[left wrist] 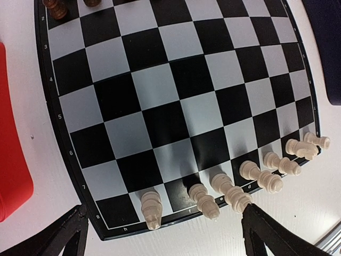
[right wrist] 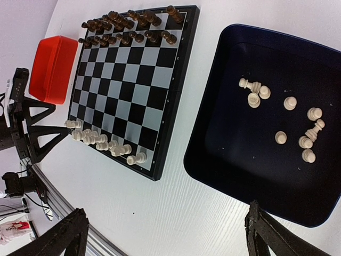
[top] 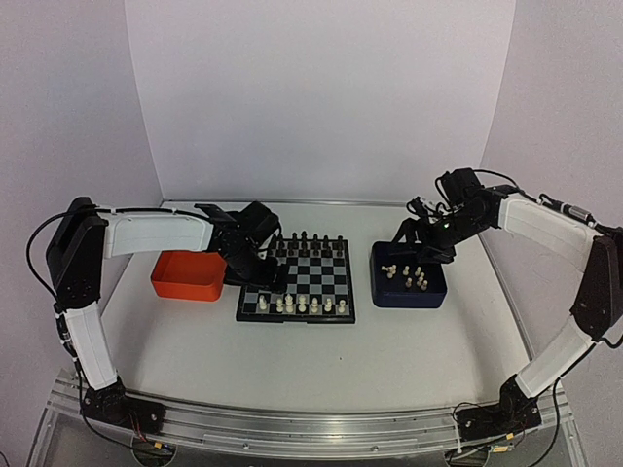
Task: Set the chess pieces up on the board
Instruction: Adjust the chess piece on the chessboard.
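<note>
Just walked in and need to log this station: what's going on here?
Two robot arms are setting up a chess board. Black pieces stand along its far edge and a row of white pieces along the near edge. More white ones sit in the blue tray. The left claw hangs open over that near row; the right claw hangs open above the tray. Neither holds anything.
</note>
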### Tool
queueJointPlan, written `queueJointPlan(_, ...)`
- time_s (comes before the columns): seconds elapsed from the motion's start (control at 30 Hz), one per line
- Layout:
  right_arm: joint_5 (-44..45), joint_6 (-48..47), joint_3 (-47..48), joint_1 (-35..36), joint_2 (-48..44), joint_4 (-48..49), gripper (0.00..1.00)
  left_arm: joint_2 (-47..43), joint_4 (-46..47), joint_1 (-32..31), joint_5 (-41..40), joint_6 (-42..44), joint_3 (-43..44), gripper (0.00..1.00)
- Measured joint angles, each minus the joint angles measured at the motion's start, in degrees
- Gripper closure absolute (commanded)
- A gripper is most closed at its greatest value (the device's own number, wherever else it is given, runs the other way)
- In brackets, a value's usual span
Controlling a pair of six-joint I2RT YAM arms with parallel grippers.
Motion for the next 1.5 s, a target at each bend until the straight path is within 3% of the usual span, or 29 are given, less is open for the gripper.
queueJointPlan(1.5, -0.2, 0.0, 0.0, 0.0, 0.0, 0.0, 0.02, 3.2, -0.5, 0.0, 0.4, -1.9, -2.4, 0.06)
